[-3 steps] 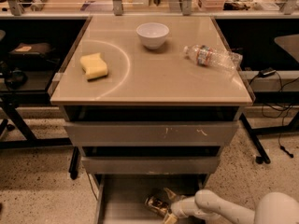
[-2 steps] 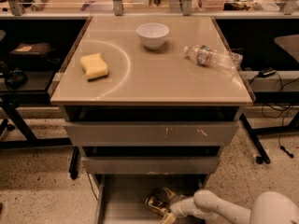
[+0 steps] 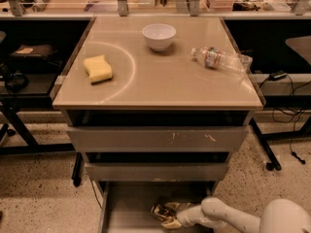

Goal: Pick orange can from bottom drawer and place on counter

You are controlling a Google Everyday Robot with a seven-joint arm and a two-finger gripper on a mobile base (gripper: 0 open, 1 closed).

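The orange can lies on the grey floor of the open bottom drawer, near the drawer's middle, shiny gold with dark marks. My gripper reaches into the drawer from the right on a white arm and sits right against the can, partly hiding it. The beige counter with its white arc mark is above, at the top of the drawer unit.
On the counter are a yellow sponge at the left, a white bowl at the back, and a clear water bottle with a red label lying at the right. Two shallower grey drawers jut out above the bottom one.
The arm's rear part has shifted very slightly. The gripper and the can stay in the same spot in the drawer.
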